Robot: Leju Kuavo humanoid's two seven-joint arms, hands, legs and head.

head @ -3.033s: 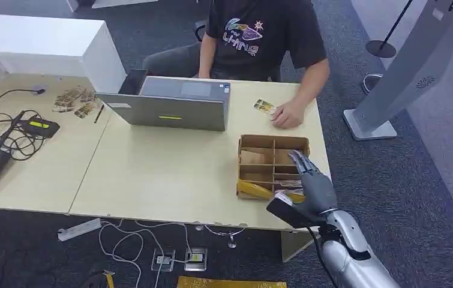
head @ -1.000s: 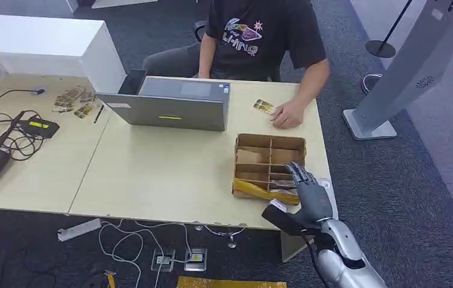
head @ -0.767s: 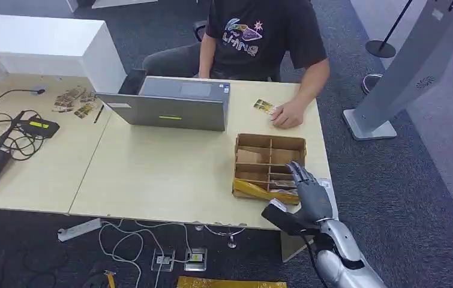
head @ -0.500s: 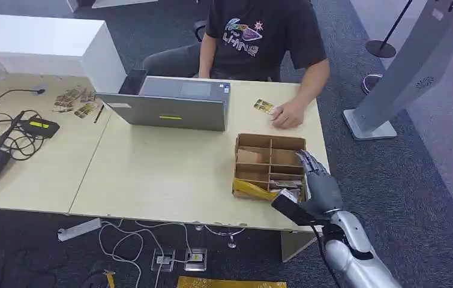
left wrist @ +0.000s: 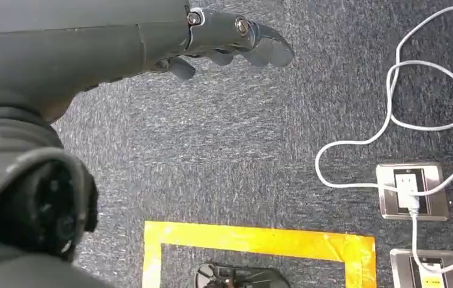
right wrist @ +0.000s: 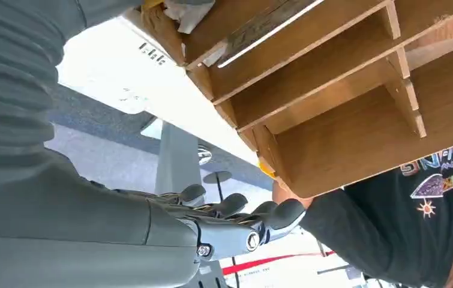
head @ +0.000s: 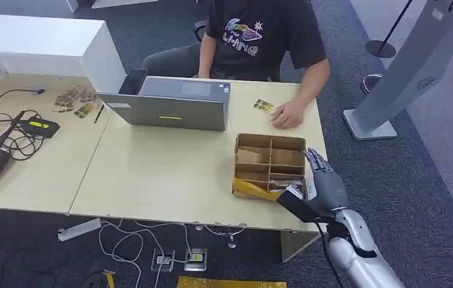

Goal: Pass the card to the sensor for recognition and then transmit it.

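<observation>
A brown cardboard divider box stands on the table's right end, with cards lying in its near compartments. My right hand hovers just off the box's near right corner, fingers straight and spread, nothing held. The right wrist view looks past those fingers at the box's partitions. Another card lies on the table beside a seated person's hand. My left hand hangs over the carpet with nothing in it.
A grey laptop sits half shut in front of the person. Black devices and cables cover the table's left end. A grey kiosk stand rises on the right. Floor sockets, white cable and yellow tape lie below.
My right hand has moved right and farther out, alongside the box's right wall. The person has stayed still.
</observation>
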